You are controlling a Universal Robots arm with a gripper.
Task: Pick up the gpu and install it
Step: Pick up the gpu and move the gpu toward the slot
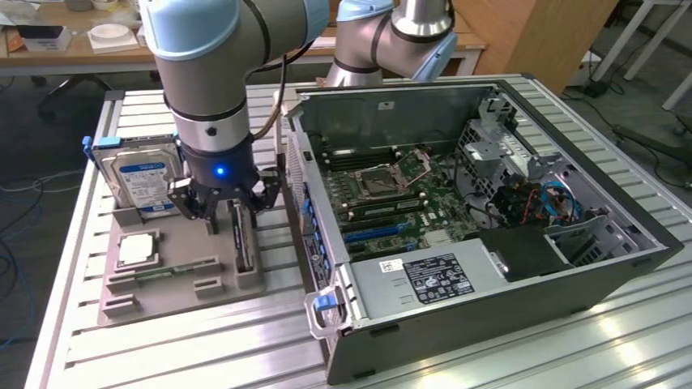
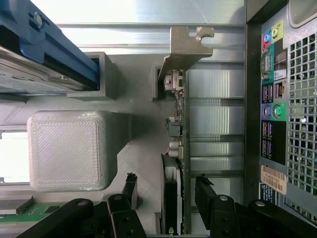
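The gripper [image 2: 167, 193] is held wide open with nothing clamped. Its jaws are set one on each side of the gpu [image 2: 176, 124], which lies directly beneath, between them. The card's long axis runs away from the gripper toward its metal bracket [image 2: 187, 47], crosswise to the closing direction. Contact appears not yet made, though this is hard to judge. The gpu is stood edge-on in a slot of the grey holder tray [image 1: 173, 298], a thin dark slab on a brownish-green board. Beyond it, the open computer case [image 1: 508, 300] is seen.
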